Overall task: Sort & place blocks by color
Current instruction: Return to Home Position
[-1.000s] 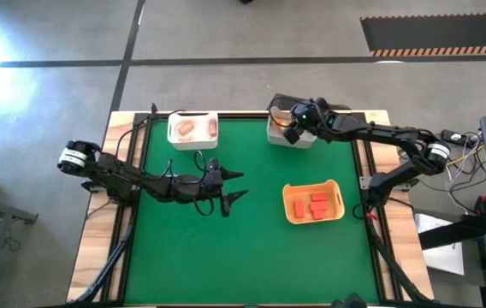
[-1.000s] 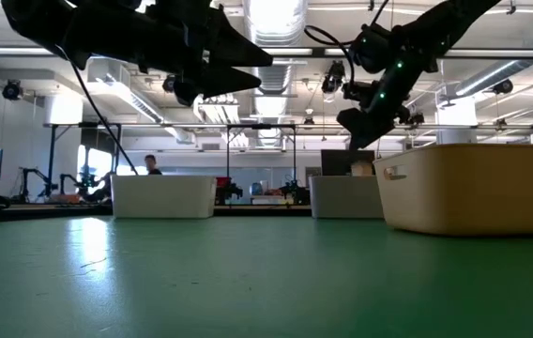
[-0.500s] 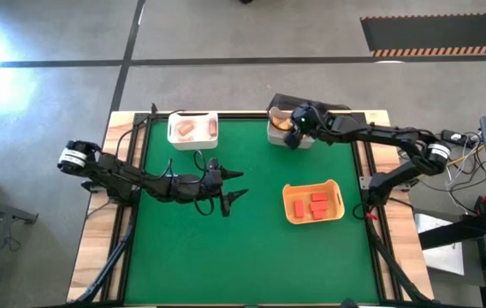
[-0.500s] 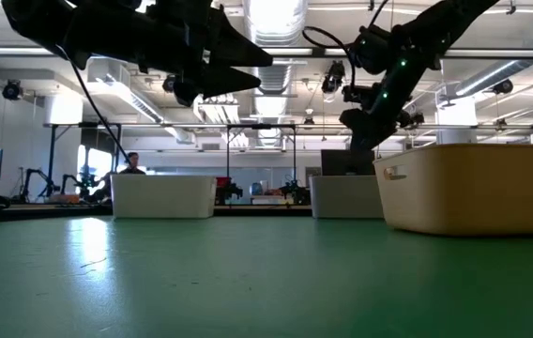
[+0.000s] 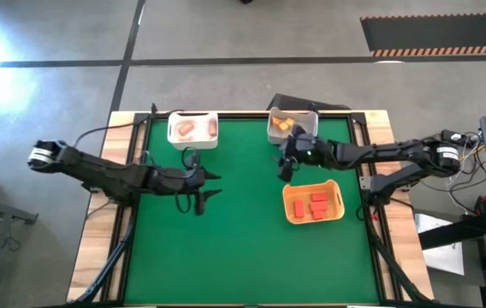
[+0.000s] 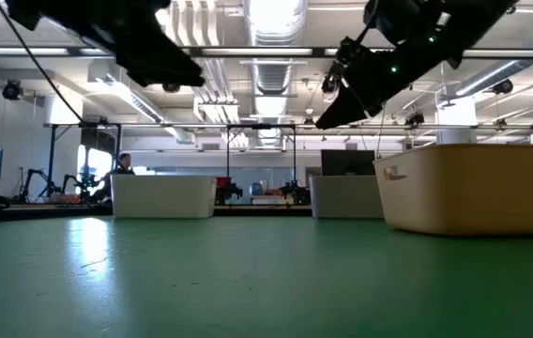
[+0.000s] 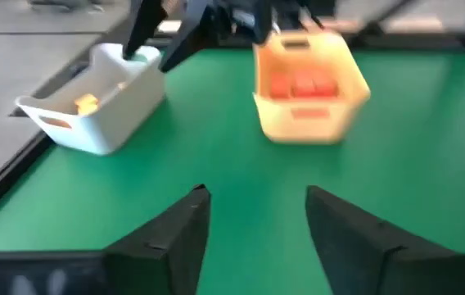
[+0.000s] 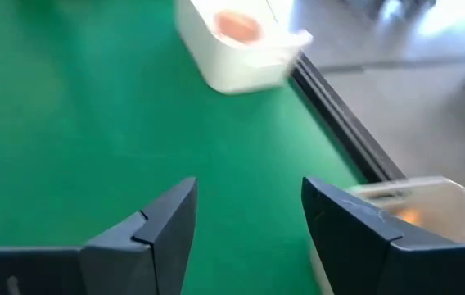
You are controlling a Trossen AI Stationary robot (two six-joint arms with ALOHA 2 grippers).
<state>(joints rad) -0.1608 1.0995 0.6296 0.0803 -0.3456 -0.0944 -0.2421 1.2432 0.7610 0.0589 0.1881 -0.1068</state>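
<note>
Red blocks (image 5: 313,204) lie in the orange tray (image 5: 339,205) at the right. Yellow blocks (image 5: 284,125) lie in the far white bin (image 5: 294,134), and pinkish-tan blocks (image 5: 190,129) lie in the far left white bin (image 5: 193,141). My left gripper (image 5: 213,185) hovers open over the green mat left of centre, with nothing between its fingers (image 7: 175,238). My right gripper (image 5: 282,167) hovers open above the mat, between the yellow blocks' bin and the tray, and is also empty (image 8: 249,192).
The green mat (image 5: 243,248) fills the table inside a dark frame, with wooden borders (image 5: 93,257) at both sides. Its near half holds no objects. Cables run along the right edge (image 5: 367,210). A person shows far off in the room (image 6: 122,164).
My right gripper has left its place over the yellow blocks' bin, swung toward the table's near side and turned to point left across the mat. The bin's inside shows again. My left gripper has drawn back toward the table's left edge.
</note>
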